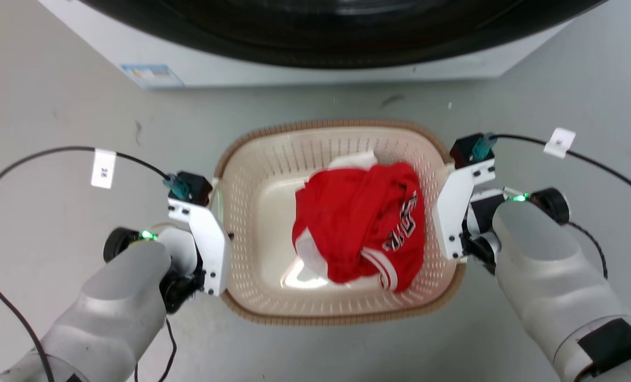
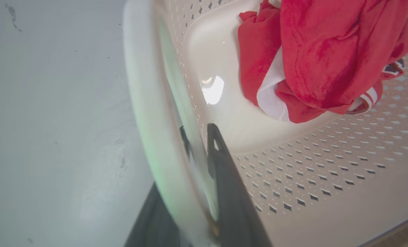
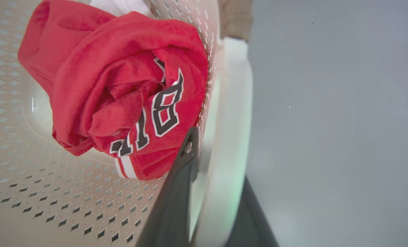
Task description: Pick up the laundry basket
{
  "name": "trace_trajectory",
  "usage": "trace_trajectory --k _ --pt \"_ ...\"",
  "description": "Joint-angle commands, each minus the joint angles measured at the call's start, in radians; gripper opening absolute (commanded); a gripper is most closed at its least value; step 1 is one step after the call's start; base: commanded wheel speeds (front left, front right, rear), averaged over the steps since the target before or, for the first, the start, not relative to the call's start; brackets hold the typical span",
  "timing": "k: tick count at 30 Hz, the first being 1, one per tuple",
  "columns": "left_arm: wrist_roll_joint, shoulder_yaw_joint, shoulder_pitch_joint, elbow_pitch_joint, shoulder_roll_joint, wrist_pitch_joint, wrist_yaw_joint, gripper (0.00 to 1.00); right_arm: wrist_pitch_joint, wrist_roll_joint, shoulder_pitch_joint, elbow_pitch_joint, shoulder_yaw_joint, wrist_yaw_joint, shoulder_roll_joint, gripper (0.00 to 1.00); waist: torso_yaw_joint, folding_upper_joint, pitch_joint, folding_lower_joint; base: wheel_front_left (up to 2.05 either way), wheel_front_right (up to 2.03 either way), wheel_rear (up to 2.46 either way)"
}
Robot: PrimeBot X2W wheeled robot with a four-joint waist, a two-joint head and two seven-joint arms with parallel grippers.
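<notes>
The laundry basket (image 1: 336,126) is cream perforated plastic with a brown woven-look rim, and it sits in the middle of the head view on the grey floor. A crumpled red jersey (image 1: 358,223) with white trim lies inside it. My left gripper (image 1: 217,233) is at the basket's left side. In the left wrist view my left gripper (image 2: 197,132) is shut on the white handle (image 2: 145,103), one finger inside the wall and one outside. My right gripper (image 1: 456,212) is at the right side. In the right wrist view my right gripper (image 3: 214,144) is likewise shut on the other white handle (image 3: 231,103).
A white washing machine (image 1: 315,69) with a dark round door stands just beyond the basket. Black cables (image 1: 29,159) loop out from both wrists over the floor. Bare grey floor (image 1: 55,95) lies to the left and right of the basket.
</notes>
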Motion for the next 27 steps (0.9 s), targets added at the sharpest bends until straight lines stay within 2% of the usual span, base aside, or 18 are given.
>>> trace_trajectory --k 1,13,21,27 --pt "-0.004 -0.018 0.018 -0.006 0.019 0.022 -0.004 0.0 0.01 -0.01 0.011 0.0 0.01 0.003 -0.008 0.0 -0.003 0.0 -0.088 0.0001 0.0 0.0 0.0" --pt "-0.093 -0.135 0.062 -0.094 0.055 0.127 -0.004 0.0 0.231 0.058 0.11 -0.006 0.081 0.003 -0.009 0.0 0.016 0.0 -0.353 0.0001 0.0 0.0 0.0" --pt "-0.099 -0.17 0.104 -0.14 0.071 0.233 -0.006 0.0 0.297 0.11 0.149 -0.013 0.099 0.003 -0.009 0.0 0.027 0.0 -0.499 0.0001 0.0 0.0 0.0" --pt "-0.137 -0.175 0.137 -0.135 0.069 0.299 -0.007 0.0 0.32 0.139 0.169 -0.019 0.108 0.003 -0.021 0.0 0.037 0.0 -0.558 0.0001 0.0 0.0 0.0"
